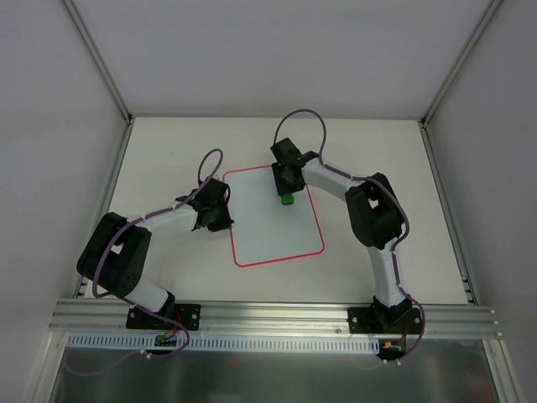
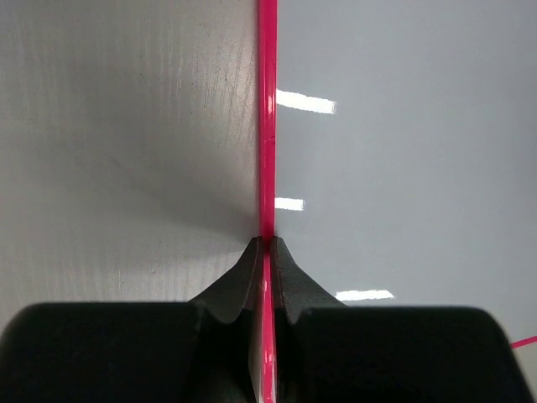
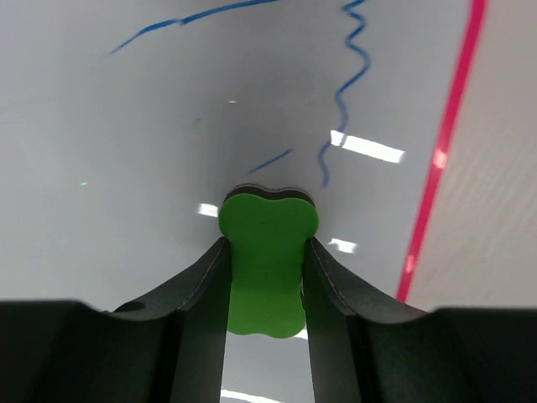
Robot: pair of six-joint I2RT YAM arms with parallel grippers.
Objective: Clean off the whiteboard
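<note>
The whiteboard, white with a thin red-pink rim, lies flat mid-table. My left gripper is at its left edge; in the left wrist view the gripper is shut on the whiteboard's rim. My right gripper is over the board's upper part, shut on a small green block. In the right wrist view the gripper holds the green block against the board, with blue pen lines just beyond it and the rim at the right.
The white table is boxed in by white walls with metal corner posts. An aluminium rail carrying both arm bases runs along the near edge.
</note>
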